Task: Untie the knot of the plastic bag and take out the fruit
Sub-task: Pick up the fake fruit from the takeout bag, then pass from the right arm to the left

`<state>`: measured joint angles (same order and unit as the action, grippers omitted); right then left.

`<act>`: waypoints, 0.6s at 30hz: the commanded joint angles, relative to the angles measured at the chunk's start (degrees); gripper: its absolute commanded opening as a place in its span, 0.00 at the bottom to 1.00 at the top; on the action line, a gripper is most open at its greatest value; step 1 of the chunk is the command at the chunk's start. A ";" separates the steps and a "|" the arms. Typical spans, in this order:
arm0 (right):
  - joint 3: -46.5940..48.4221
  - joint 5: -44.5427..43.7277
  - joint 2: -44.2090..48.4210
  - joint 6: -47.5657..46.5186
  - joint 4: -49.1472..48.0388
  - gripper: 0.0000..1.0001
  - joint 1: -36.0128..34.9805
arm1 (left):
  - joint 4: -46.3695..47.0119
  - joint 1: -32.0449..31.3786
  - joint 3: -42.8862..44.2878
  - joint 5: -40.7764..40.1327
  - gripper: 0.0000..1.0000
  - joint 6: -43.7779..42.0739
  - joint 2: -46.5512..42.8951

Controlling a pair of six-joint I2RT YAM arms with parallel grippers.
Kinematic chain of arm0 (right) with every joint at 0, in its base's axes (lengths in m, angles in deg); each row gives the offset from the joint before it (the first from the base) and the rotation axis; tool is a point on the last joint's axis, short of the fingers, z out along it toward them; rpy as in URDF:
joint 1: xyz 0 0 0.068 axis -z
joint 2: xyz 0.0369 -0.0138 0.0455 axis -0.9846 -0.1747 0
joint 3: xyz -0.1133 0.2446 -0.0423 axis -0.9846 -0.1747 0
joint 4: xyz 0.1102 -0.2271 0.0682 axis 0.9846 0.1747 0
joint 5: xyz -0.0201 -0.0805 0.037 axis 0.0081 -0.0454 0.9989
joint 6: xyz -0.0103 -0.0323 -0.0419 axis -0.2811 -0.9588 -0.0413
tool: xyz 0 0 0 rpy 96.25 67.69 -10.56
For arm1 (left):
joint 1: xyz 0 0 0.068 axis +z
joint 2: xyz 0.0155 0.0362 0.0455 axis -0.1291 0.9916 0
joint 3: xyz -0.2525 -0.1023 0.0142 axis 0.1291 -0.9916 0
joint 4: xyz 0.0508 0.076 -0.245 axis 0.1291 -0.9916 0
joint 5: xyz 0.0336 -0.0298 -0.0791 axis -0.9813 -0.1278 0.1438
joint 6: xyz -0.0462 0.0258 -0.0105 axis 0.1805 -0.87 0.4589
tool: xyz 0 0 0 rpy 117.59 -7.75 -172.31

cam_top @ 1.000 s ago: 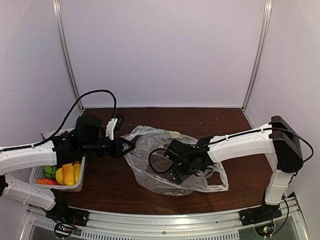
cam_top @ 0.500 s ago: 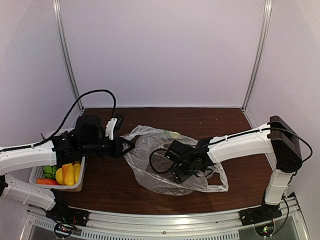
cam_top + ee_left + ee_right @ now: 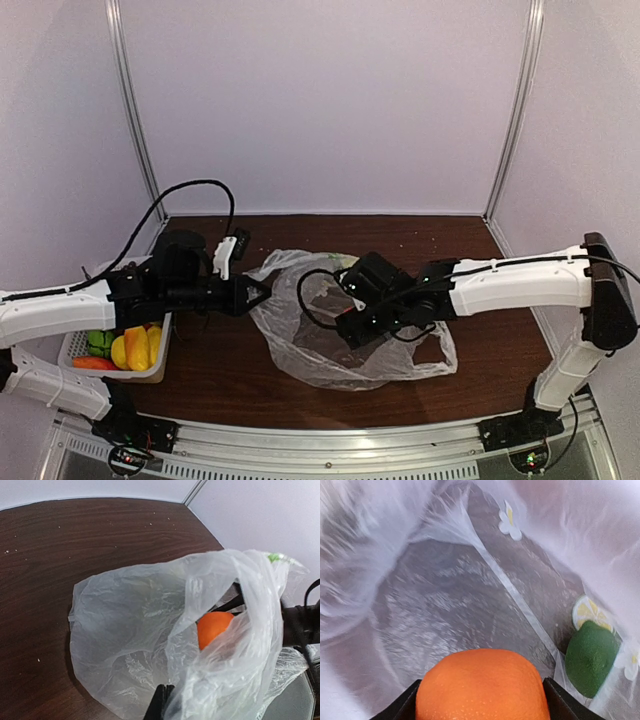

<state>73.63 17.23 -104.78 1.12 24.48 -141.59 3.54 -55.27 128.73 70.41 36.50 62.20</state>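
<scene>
The clear plastic bag lies open mid-table; no knot shows. My left gripper is shut on the bag's left rim and holds it up; its black fingertips pinch the plastic in the left wrist view. My right gripper is inside the bag, shut on an orange that fills the space between its fingers. The orange also shows through the bag mouth in the left wrist view. A green lime lies on the bag's floor, to the right of the orange.
A white slotted basket at the left edge holds yellow, green and red fruit. The bag's loop handle trails to the right. A black cable arches over the left arm.
My right gripper has risen and moved back inside the bag with the orange, its arm stretching out to the right. The bag has shifted a little. The left arm has held still.
</scene>
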 commanded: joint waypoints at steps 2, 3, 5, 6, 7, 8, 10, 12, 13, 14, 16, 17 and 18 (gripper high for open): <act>-1.48 7.23 7.21 -2.57 -10.16 0.75 -0.39 | 0.53 -0.30 2.73 1.07 0.00 -0.58 1.95; -1.94 8.18 8.07 -2.71 -11.26 0.75 -0.49 | 0.55 -0.31 3.01 1.16 0.00 -0.67 2.18; -3.05 9.77 9.97 -2.87 -13.72 0.75 -0.57 | 0.32 -0.37 3.51 1.29 0.04 -0.97 2.29; -3.74 11.55 11.41 -2.91 -15.00 0.75 -0.66 | 0.07 -0.32 3.85 1.19 0.06 -1.15 2.27; -4.56 12.60 12.63 -2.95 -16.48 0.75 -0.67 | -0.25 -0.31 4.10 0.82 0.09 -1.26 2.02; -5.48 13.59 13.93 -3.03 -17.90 0.75 -0.67 | -0.51 -0.31 4.32 0.40 0.11 -1.49 1.59; -7.42 16.04 16.32 -3.13 -21.25 0.76 -0.67 | -1.01 -0.31 4.51 -0.45 0.17 -1.98 0.62; -8.58 18.54 18.13 -3.05 -23.34 0.77 -0.67 | -1.50 -0.31 4.68 -1.04 0.21 -2.25 -0.42; -8.94 19.32 18.81 -2.94 -23.95 0.76 -0.67 | -1.73 -0.32 4.81 -1.20 0.24 -2.35 -0.70; -9.26 19.90 19.30 -2.81 -24.37 0.76 -0.67 | -2.32 -0.31 5.18 -1.18 0.29 -2.36 -0.73; -9.81 21.02 20.18 -2.70 -24.89 0.76 -0.71 | -4.12 -0.35 6.35 -1.17 0.40 -2.87 -0.79; -10.09 21.13 20.69 -2.67 -25.15 0.76 -0.79 | -5.37 -0.29 7.15 -1.06 0.44 -3.26 -0.83; -10.35 21.21 21.35 -2.67 -25.43 0.76 -0.84 | -6.58 -0.31 7.93 -1.29 0.48 -3.73 -1.10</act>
<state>64.64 35.11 -85.59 -1.13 3.04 -141.96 0.28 -55.27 133.01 69.99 34.48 62.25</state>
